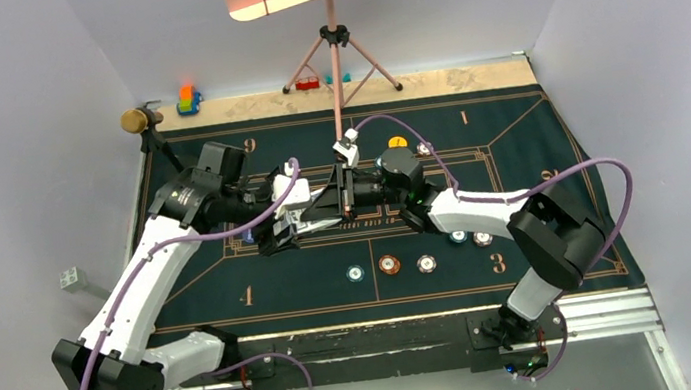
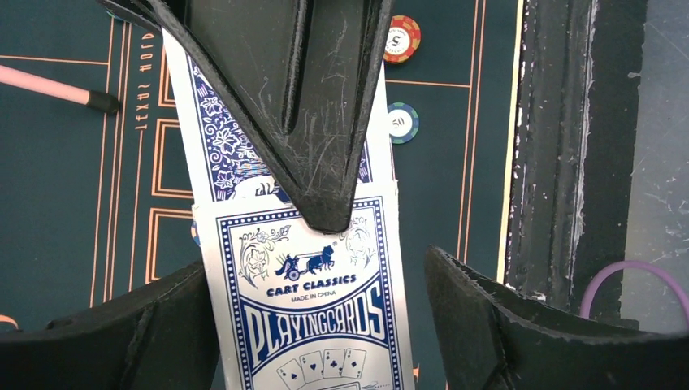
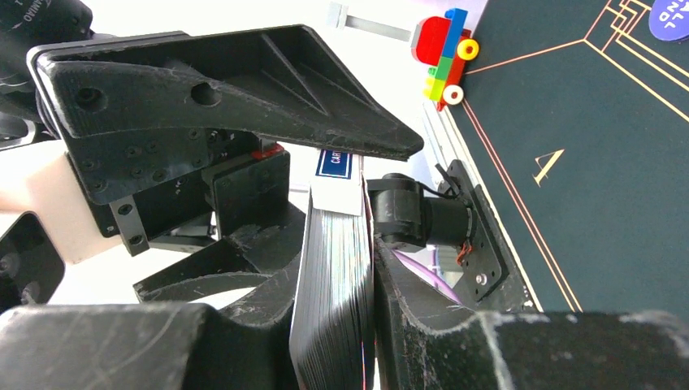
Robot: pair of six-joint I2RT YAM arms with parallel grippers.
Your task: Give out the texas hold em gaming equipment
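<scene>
Left gripper [image 2: 317, 260] straddles card box [image 2: 313, 325]; jaws fairly wide, gap showing on one side, no clamp yet. Right gripper [image 3: 341, 252] is narrow, pinching deck [image 3: 331, 317] where it sticks out of the box's open end. The step looks like unboxing: left should squeeze the box's long edges firmly, right should pull straight along the box, no twist, or cards may fan out.

The box is held above the middle of green mat [image 1: 236, 310]. Teal chip [image 1: 356, 273], orange-brown chip [image 1: 389, 264] and whitish chip [image 1: 426, 263] lie in a row on the arm-base side of the box. Yellow chip [image 1: 397, 142] and tripod stand [image 1: 337, 65] are beyond the box. Microphone [image 1: 138, 119] and toy blocks [image 1: 189, 100] are far-left of it. Pale walls [image 1: 6, 98] close round.
</scene>
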